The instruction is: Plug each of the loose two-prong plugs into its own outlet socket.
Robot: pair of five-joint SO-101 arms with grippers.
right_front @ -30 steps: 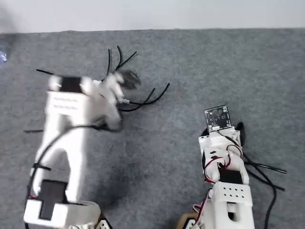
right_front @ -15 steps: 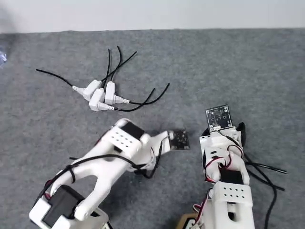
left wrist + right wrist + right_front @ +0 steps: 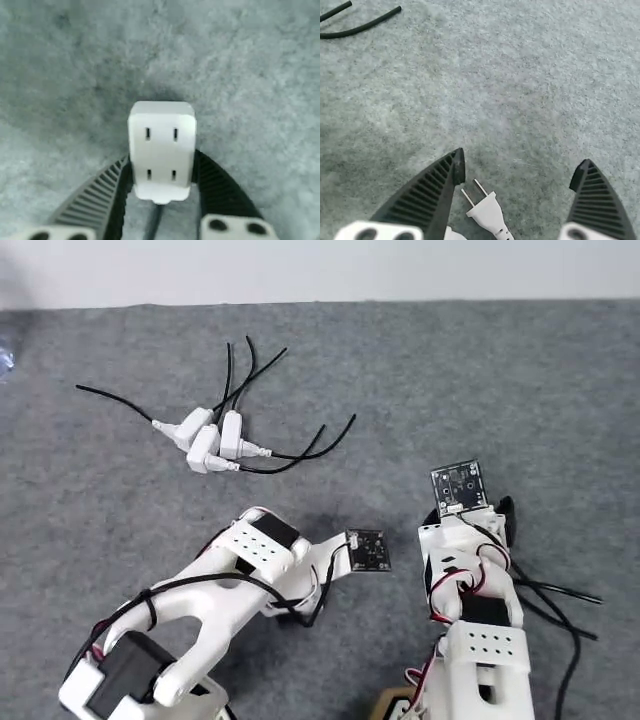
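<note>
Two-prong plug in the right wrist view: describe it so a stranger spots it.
On the grey carpet, find the open right gripper. A small white plug lies between its black fingers. Unlike the slotted white outlet block in the left gripper, it shows two bare metal prongs.

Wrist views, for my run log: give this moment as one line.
left pincer: shut on outlet socket | right pincer: open around loose plug on carpet

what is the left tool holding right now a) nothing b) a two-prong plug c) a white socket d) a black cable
c: the left tool clamps the sides of a white socket, its slots facing the wrist camera.
</note>
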